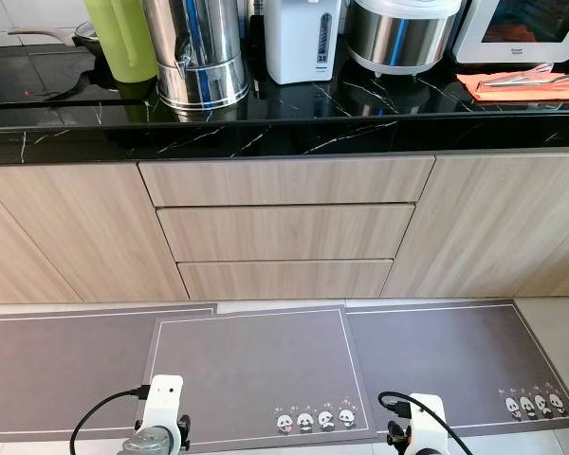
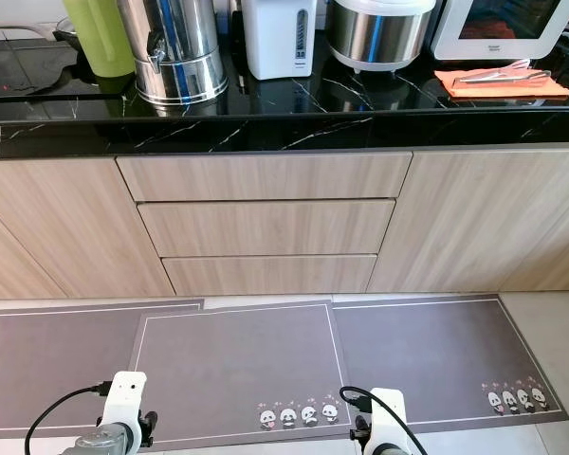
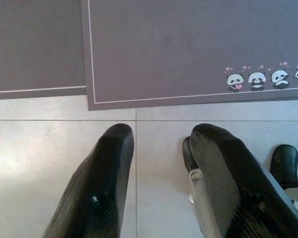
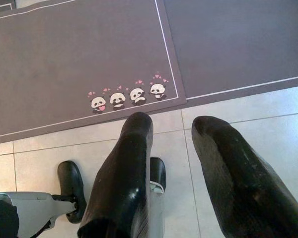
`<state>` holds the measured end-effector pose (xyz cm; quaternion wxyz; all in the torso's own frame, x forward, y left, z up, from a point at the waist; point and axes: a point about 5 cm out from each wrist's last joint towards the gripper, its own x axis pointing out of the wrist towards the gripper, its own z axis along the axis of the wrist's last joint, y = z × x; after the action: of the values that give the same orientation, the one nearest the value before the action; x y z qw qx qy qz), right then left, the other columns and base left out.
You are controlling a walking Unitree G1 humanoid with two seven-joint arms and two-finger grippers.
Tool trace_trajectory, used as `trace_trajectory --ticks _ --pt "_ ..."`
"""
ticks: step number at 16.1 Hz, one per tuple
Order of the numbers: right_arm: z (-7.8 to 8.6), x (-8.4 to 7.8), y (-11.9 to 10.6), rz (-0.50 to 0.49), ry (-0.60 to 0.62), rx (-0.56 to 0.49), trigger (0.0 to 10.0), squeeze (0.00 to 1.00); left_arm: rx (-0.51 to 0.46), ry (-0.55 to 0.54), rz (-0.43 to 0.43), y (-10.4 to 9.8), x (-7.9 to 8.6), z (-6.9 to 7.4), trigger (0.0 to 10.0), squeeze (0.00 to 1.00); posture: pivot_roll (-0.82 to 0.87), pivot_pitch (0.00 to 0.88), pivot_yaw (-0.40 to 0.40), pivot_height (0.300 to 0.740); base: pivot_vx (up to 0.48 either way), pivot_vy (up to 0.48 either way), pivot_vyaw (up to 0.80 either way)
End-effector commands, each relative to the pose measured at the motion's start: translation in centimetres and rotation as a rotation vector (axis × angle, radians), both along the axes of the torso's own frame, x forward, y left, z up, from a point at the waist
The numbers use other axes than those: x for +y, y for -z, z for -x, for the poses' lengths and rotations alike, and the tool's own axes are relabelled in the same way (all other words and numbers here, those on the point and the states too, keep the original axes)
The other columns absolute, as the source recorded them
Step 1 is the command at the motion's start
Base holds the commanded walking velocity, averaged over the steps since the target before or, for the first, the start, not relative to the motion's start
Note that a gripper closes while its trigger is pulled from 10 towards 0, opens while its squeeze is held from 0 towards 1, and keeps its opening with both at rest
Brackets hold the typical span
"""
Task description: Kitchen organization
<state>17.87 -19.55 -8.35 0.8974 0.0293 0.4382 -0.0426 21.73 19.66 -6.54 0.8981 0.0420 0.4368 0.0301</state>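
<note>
A black marble-look countertop (image 1: 294, 133) with thin white veins runs across the upper part of the head view, and the things to be organised stand on it: a lime-green plastic jug (image 1: 121, 38) at the robot's left, a tall polished steel urn (image 1: 197, 52) with a small tap just beside it, a white boxy water dispenser (image 1: 302, 40), a rounded steel-and-white rice cooker (image 1: 402, 33), and a white microwave (image 1: 526, 28) at the right. In front of the microwave lies an orange cloth (image 1: 523, 87) with what look like metal tongs (image 1: 523, 80) resting on it. Below the counter are three handleless drawers (image 1: 284, 227) in pale wood grain, stacked, all closed, with plain cabinet doors on either side. On the light tiled floor (image 3: 49, 158) lie flat grey mats (image 1: 256, 370) with white borders and small panda prints. Both arms hang low, well apart from the counter. The left gripper (image 3: 161, 163) and the right gripper (image 4: 174, 163) each point down at the tiles, their ribbed black fingers spread apart and holding nothing. The task seems to be at an approach stage, with nothing yet handled. The next move likely calls for stepping closer and raising an arm to counter height; the shiny steel urn looks heavy and slippery to grip.
</note>
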Motion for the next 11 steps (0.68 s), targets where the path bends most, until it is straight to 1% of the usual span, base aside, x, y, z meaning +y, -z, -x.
trace_trajectory --ticks 1,11 --pt "2.13 1.63 1.05 -0.144 0.167 0.008 10.0 0.0 0.024 0.247 -0.004 -0.05 -1.23 -0.26 10.0 0.0 -0.09 0.0 0.045 0.74 0.0 0.0 0.0" --pt "2.13 1.63 1.05 -0.144 0.167 0.008 10.0 0.0 0.024 0.247 -0.004 -0.05 -1.23 -0.26 10.0 0.0 -0.09 0.0 0.045 0.74 0.0 0.0 0.0"
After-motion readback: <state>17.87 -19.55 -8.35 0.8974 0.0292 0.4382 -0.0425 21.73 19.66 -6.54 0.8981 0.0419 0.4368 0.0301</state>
